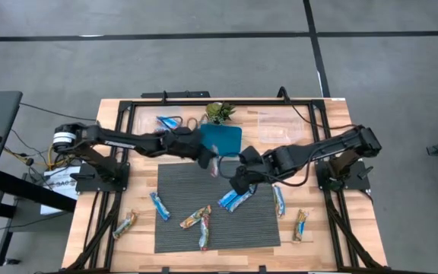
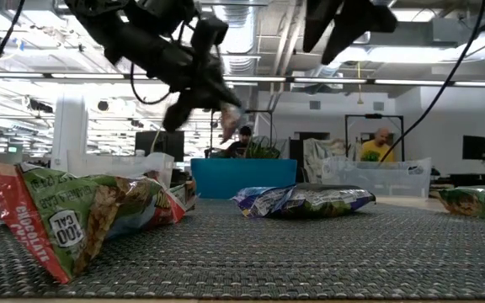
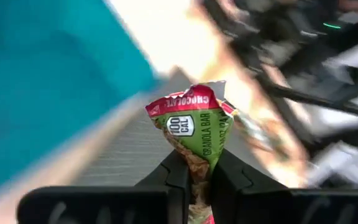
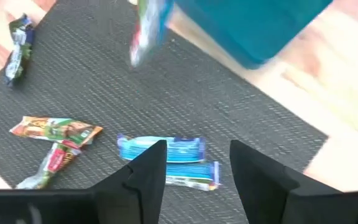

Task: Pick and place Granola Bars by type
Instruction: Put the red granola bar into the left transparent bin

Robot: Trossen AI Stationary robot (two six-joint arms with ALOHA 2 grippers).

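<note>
My left gripper [image 1: 210, 161] hangs over the mat's far edge, just in front of the blue square dish [image 1: 221, 139], shut on a green-and-red granola bar [image 3: 194, 124]. My right gripper [image 4: 197, 152] is open and hovers above two blue-wrapped bars [image 4: 166, 149] lying side by side on the grey mat [image 1: 219, 228]. More bars lie flat on the mat: a blue one [image 1: 160, 205], two tan-green ones [image 1: 196, 219] and another blue one [image 1: 280, 202]. Two tan bars [image 1: 301, 225] [image 1: 125, 224] lie on the wood beside the mat. My left gripper pinches the green-and-red bar between its two fingers [image 3: 178, 177] around the middle of the wrapper [image 3: 199, 168]. The rest of the bar sticks out on both sides of the fingers. In the low view the bar [image 2: 228, 122] is lifted clear, high above the mat.
A small green plant [image 1: 219, 112] stands behind the dish. Clear containers sit at the far side, one [image 1: 162, 122] holding a blue bar, another [image 1: 280, 125] to the right. In the low view, bars [image 2: 82, 215] [image 2: 301, 200] lie close by; people sit in the room beyond.
</note>
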